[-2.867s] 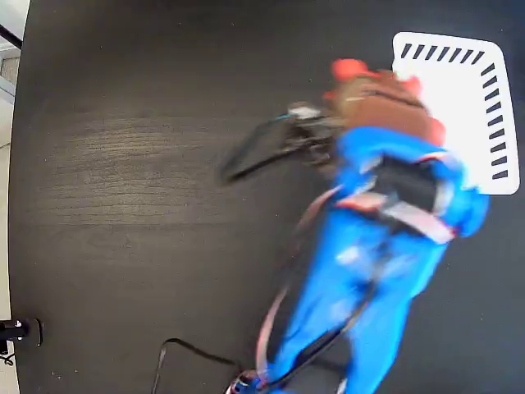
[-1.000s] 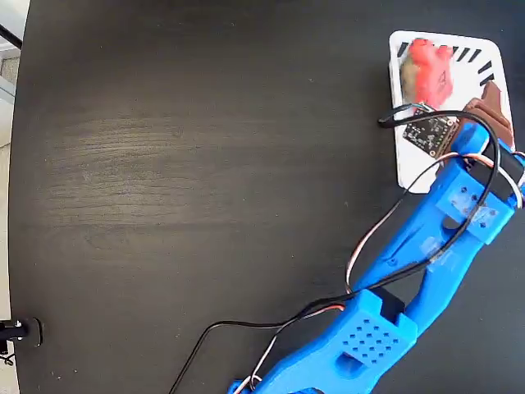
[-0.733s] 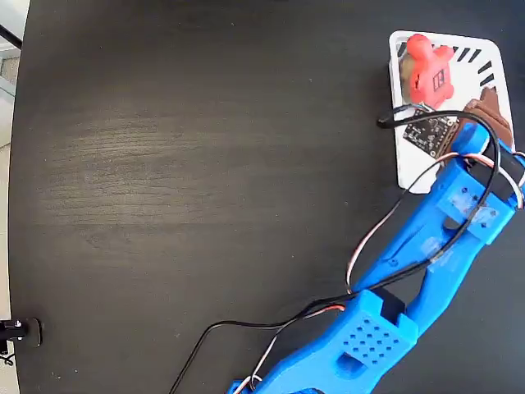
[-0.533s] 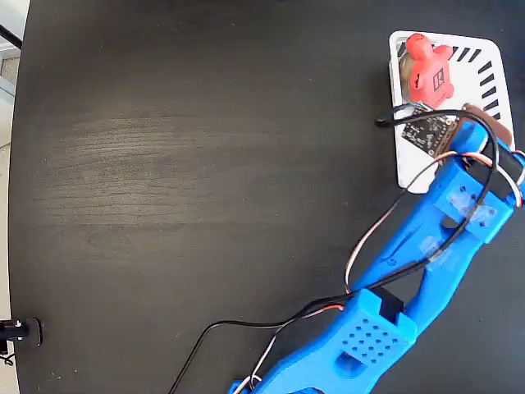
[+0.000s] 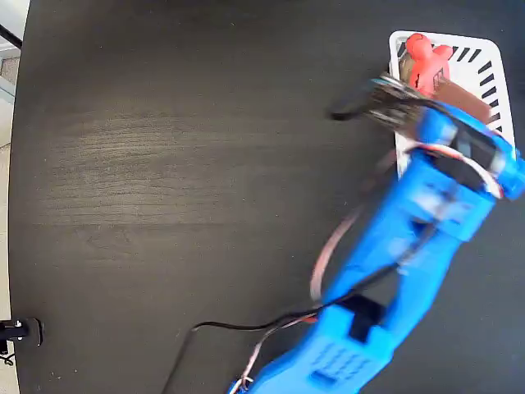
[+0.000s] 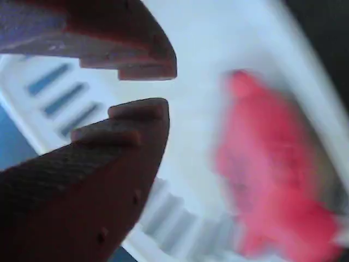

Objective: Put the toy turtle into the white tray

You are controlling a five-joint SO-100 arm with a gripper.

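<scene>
I see the small red-orange toy turtle (image 5: 424, 61) lying in the white rectangular plastic tray (image 5: 490, 57) with dark slanted slots — red underside up. My brown two-finger gripper (image 6: 144, 89) is nearly closed with a narrow gap, holding nothing — hovering beside the turtle (image 6: 272, 169).

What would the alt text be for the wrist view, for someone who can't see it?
Blurred close-up: a red toy turtle lies in the white tray, beside the robot's hand, whose two dark red fingers hold nothing and stand slightly apart. Slanted slots line the tray's edge.
</scene>
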